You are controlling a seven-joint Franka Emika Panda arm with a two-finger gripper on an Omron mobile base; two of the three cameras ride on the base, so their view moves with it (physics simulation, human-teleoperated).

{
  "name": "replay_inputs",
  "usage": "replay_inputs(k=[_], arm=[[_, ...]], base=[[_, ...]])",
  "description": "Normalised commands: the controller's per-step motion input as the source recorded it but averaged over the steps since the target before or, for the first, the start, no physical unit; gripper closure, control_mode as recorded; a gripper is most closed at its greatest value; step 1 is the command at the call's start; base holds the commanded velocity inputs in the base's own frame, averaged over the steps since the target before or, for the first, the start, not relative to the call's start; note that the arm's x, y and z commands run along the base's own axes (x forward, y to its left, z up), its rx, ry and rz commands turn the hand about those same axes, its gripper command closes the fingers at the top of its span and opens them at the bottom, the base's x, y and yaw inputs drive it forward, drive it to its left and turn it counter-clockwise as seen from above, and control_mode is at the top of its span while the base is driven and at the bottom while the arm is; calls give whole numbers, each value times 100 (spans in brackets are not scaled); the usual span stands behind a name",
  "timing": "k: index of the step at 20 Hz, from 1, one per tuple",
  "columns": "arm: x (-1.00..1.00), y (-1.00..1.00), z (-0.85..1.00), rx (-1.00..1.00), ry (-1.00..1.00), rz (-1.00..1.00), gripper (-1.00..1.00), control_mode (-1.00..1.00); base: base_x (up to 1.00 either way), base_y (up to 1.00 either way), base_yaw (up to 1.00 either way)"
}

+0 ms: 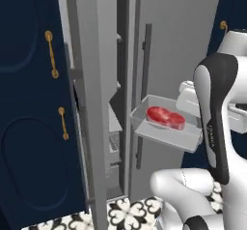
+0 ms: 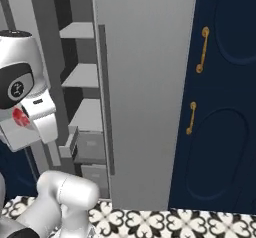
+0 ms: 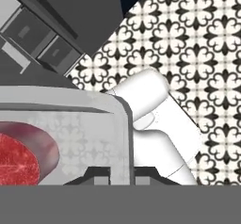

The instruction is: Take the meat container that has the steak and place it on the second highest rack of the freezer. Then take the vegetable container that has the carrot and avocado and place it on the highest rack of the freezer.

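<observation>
The meat container (image 1: 164, 130) is a clear shallow tray holding the red steak (image 1: 165, 117), and it hangs in the air before the freezer's long grey door (image 1: 178, 40). My gripper (image 1: 186, 109) is shut on the tray's right rim. In the hand view the fingertips (image 3: 101, 175) pinch the container rim (image 3: 123, 124), with the steak (image 3: 19, 157) at lower left. From the right base view the steak (image 2: 20, 116) peeks out behind my hand, left of the freezer's flat shelves (image 2: 82, 75). The vegetable container with the carrot and avocado is out of view.
Navy cabinet doors with gold handles (image 1: 52, 55) flank the freezer on both sides (image 2: 202, 49). The freezer door (image 2: 145, 82) stands open beside grey drawers (image 2: 92, 147). Patterned tile floor (image 2: 150, 219) lies below. My own white arm link (image 1: 214, 122) stands close to the tray.
</observation>
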Motion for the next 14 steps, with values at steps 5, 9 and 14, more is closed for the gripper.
replay_inputs(k=[5,9,14], arm=[[0,0,0,0,0,0,100,100],[0,0,0,0,0,0,100,100],[0,0,0,0,0,0,100,100]], base=[[13,-64,46],[31,-70,49],[48,-54,49]])
